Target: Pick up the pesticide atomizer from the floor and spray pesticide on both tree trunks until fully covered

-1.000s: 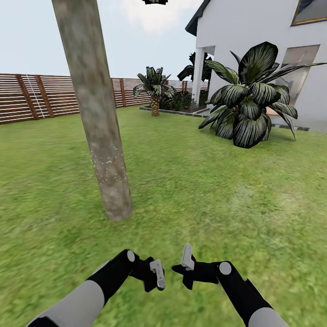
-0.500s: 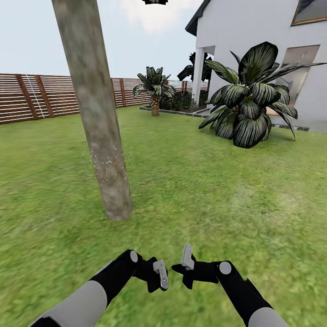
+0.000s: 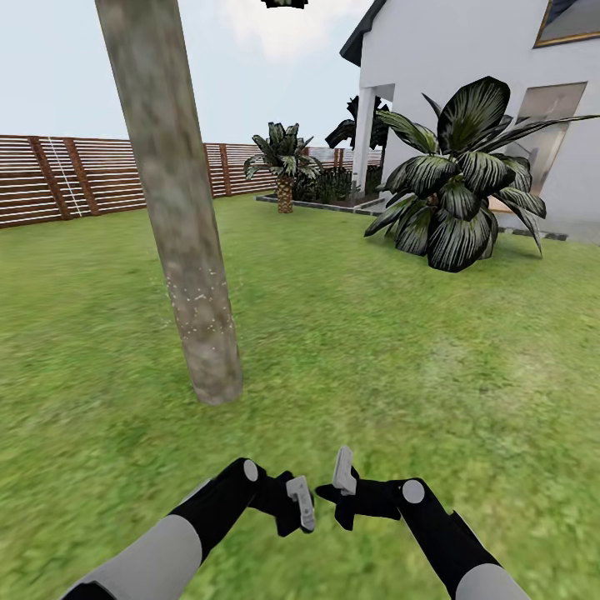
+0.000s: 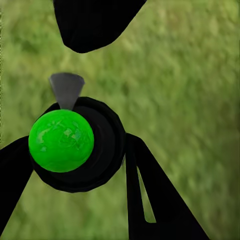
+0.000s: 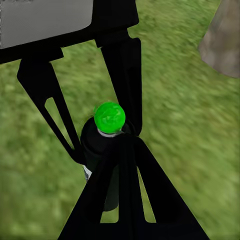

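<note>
Sprayer [image 5: 103,145] sits pinched in your left tool, right tool alongside, grip unclear; trunk [image 3: 179,242] at 11 o'clock, within spray reach.

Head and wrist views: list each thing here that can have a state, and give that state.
tree trunk: upright, with pale specks on its lower part only.
pesticide atomizer: off the grass, between the left gripper's fingers.
left gripper: fingers against both sides of the pesticide atomizer.
right gripper: close beside the left gripper; open or shut unclear.
</note>
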